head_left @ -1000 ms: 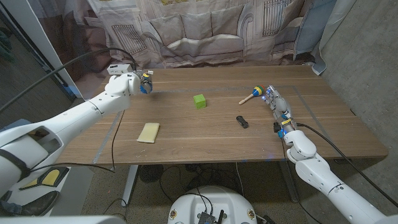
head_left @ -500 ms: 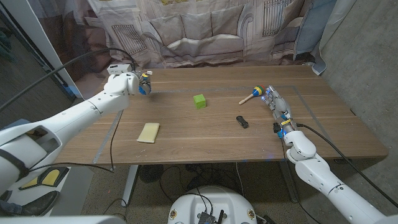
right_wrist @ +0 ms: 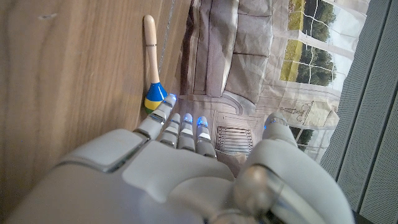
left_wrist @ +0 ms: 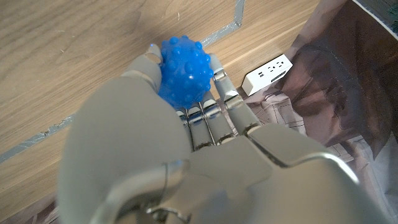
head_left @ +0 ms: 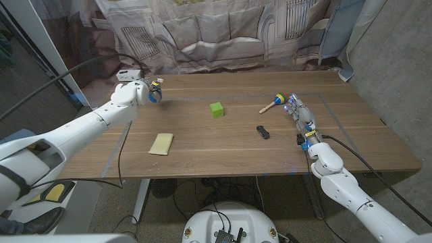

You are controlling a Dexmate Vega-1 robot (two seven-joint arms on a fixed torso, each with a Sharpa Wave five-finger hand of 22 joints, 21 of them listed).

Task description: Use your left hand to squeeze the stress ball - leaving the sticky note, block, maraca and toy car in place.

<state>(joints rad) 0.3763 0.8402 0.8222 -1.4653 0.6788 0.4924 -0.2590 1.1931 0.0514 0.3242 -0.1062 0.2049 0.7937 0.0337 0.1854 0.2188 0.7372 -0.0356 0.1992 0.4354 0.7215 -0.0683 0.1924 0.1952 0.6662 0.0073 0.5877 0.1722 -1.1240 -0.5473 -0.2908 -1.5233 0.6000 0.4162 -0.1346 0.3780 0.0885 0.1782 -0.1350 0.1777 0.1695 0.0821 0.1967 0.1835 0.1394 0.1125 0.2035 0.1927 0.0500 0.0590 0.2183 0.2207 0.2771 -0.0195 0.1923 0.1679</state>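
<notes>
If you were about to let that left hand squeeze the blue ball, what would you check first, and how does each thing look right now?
1. Left hand has the stress ball between its fingers: ok.
2. Ball squeezed out of shape: cannot tell.
3. Sticky note apart from both hands: ok.
4. Block and toy car untouched on the table: ok.
5. Right hand holds nothing, near the maraca but apart from it: ok.
</notes>
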